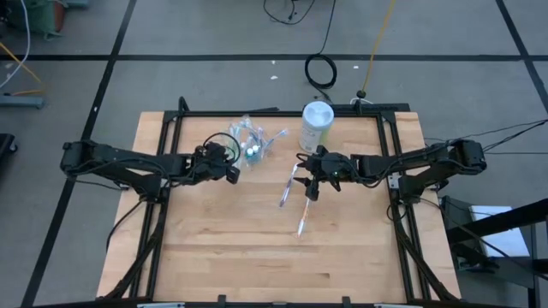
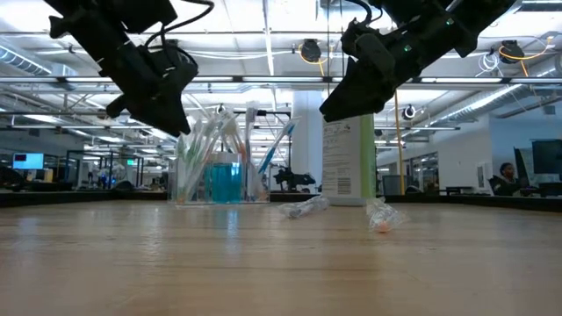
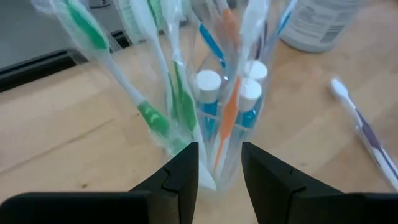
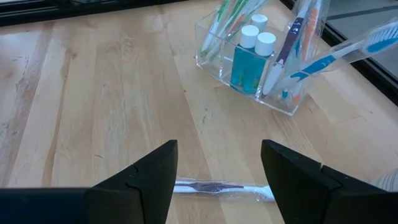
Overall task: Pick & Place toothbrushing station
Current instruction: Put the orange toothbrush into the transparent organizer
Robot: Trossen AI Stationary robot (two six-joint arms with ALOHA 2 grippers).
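The toothbrushing station (image 1: 254, 141) is a clear cup standing on the table at the far middle. It holds several wrapped toothbrushes and white-capped teal tubes (image 3: 208, 93). My left gripper (image 3: 219, 180) hangs open just left of the cup, above the table, with nothing between its fingers. My right gripper (image 4: 217, 168) hangs open above a loose wrapped toothbrush (image 4: 217, 186) that lies flat on the table right of the cup. It touches nothing. My left gripper is empty. It comes slanting down from the table's left.
A tall pale-green canister (image 1: 317, 124) with a white lid stands right of the cup at the far edge. A second loose toothbrush (image 1: 304, 218) lies nearer the middle of the table. A black frame (image 1: 163, 154) borders the wooden top, which is bare at the near side.
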